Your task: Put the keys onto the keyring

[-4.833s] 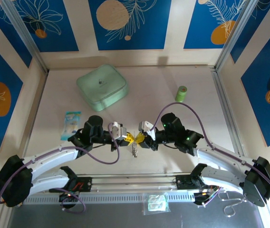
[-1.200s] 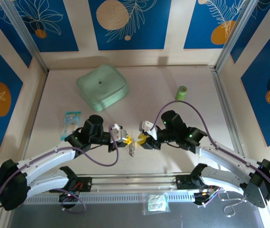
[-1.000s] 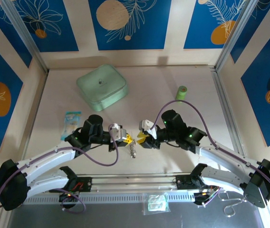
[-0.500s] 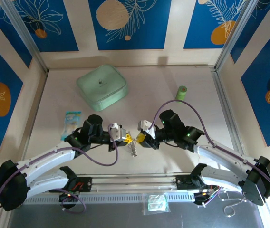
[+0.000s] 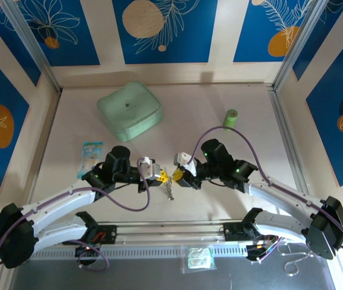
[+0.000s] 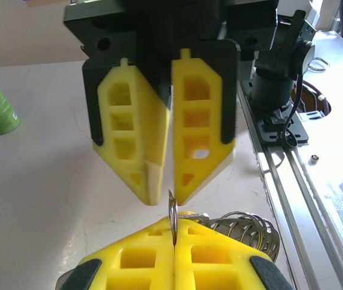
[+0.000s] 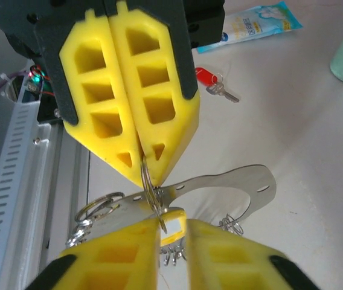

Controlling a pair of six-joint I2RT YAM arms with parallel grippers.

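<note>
Left fingers (image 5: 161,176) are pressed flat together on the keyring (image 6: 173,212), pinching its thin ring at their very tips. From the left wrist we see that ring edge-on, a narrow upright sliver with its long axis running 6 to 12 o'clock. It is aimed at the right fingers (image 5: 177,175), which face it tip to tip.

From the right wrist the ring drops from the left tips toward 6 o'clock and meets the yellow key (image 7: 173,223). The ring's free edge sits at the narrow gap between the right fingers, and we cannot tell whether both of them press on it.

From above, the keyring's metal body (image 5: 169,192) hangs below the meeting point, its length running 12 to 6 o'clock, at the middle of the bench (image 5: 220,199).

The red key (image 7: 206,77) lies flat on the bench at 1 o'clock in the right wrist view. Its head is at the 10 o'clock end and its blade points to 4 o'clock, near a blue-and-white packet (image 7: 250,25).

Both arms sweep in from the near corners in low arcs with their wrists level. The left points to 3 o'clock and the right to 9 o'clock. A green case (image 5: 130,110) sits at 11 o'clock from the fingers and a green roll (image 5: 230,118) at 1 o'clock, both well apart from them.
</note>
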